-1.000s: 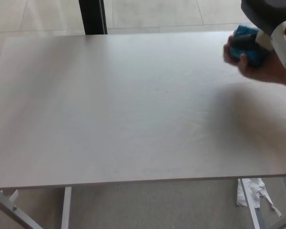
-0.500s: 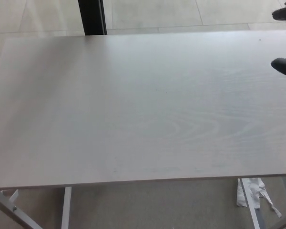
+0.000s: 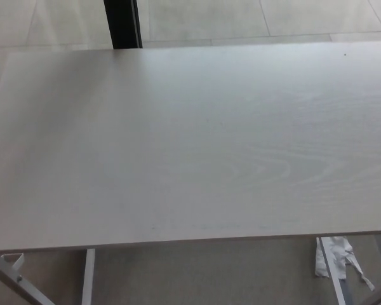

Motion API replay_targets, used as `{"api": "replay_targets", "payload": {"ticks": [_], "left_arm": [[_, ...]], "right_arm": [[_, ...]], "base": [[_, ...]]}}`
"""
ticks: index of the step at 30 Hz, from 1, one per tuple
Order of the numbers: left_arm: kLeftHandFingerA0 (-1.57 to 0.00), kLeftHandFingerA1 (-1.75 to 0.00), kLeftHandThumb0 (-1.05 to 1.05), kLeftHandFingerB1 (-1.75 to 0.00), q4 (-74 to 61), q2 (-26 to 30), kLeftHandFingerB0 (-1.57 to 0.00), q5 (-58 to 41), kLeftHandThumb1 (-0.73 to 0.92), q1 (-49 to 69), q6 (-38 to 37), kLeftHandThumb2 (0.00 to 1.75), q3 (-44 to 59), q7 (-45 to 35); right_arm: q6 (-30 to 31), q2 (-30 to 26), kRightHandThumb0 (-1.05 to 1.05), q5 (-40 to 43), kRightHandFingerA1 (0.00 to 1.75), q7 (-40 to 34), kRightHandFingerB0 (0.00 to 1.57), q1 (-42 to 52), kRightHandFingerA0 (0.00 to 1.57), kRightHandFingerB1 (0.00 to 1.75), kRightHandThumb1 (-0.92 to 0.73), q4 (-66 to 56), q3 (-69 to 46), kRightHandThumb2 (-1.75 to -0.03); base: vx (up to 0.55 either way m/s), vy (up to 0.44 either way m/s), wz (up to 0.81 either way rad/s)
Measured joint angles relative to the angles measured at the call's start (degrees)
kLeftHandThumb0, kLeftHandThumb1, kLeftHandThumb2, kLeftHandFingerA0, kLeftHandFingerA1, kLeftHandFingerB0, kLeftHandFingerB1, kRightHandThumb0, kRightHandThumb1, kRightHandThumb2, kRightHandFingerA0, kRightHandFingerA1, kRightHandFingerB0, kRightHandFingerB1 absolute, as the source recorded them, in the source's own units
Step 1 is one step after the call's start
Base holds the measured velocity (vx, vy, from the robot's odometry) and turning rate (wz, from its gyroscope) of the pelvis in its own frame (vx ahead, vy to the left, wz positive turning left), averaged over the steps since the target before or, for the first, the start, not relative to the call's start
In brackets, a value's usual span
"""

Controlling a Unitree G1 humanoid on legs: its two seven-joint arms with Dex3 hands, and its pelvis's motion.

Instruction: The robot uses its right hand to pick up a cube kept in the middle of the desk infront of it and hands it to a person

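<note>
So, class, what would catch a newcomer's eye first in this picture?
The broad pale wood-grain desk top fills nearly the whole view, with no cube and no robot hand showing. A dark upright post stands behind its far edge at upper left, and crumpled white paper lies on the floor under the near right corner.

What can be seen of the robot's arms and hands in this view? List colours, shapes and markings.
Nothing can be described: neither the left hand nor the right hand shows in the head view, nor any arm, sleeve or cable. Only the pale wood-grain desk is in sight, with a black post behind it and white scraps on the floor.
</note>
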Motion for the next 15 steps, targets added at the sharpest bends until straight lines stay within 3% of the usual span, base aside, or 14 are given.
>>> {"api": "replay_targets", "payload": {"ticks": [1, 2, 3, 5, 8, 15], "left_arm": [[-0.62, -1.42, -1.05, -1.37, 0.02, 0.00, -0.22, 0.00, 0.69, 0.12, 0.00, 0.98, 0.01, 0.00], [-0.65, -1.43, -1.05, -1.39, 0.02, 0.00, -0.27, -0.01, 0.69, 0.18, 0.00, 0.97, 0.02, 0.00], [-0.61, -1.44, -1.05, -1.40, 0.03, 0.00, -0.25, -0.01, 0.69, 0.26, 0.00, 0.96, 0.04, 0.00], [-0.60, -1.43, -1.05, -1.37, 0.03, 0.00, -0.23, -0.02, 0.71, 0.34, 0.00, 0.96, 0.09, 0.00], [-0.56, -1.41, -1.04, -1.32, 0.04, 0.00, -0.20, -0.02, 0.72, 0.63, 0.00, 0.97, 0.23, 0.00], [-0.58, -1.44, -1.05, -1.36, 0.06, 0.00, -0.23, -0.03, 0.71, 1.20, 0.00, 0.98, 0.65, 0.01]], "right_arm": [[-0.41, -0.37, -0.53, 0.41, 0.75, -0.31, 0.60, 1.87, 0.83, 0.43, -0.59, 0.89, -2.26, -0.58], [-0.81, -0.62, -0.55, 0.81, 0.82, -0.64, 0.54, 3.45, 0.82, 0.59, -0.49, 1.77, -4.27, -0.89], [-1.24, -0.87, -0.50, 1.22, 0.78, -1.01, 0.60, 4.96, 0.86, 0.43, -0.59, 2.77, -6.19, -0.58], [-1.95, -1.43, -0.51, 1.92, 0.72, -1.69, 0.63, 7.29, 0.88, 0.44, -0.59, 4.77, -9.29, -0.58], [-3.30, -2.88, -0.53, 3.18, 0.78, -3.23, 0.66, 10.50, 0.85, 0.44, -0.60, 9.27, -14.34, -0.59], [-6.71, -6.74, -0.49, 6.49, 0.70, -8.35, 0.64, 15.24, 0.89, 0.43, -0.57, 23.74, -23.67, -0.58]], "base": [[0.00, 0.000, 0.00], [0.00, 0.000, 0.00], [0.00, 0.000, 0.00], [0.00, 0.000, 0.00], [0.00, 0.000, 0.00], [0.00, 0.000, 0.00]]}}
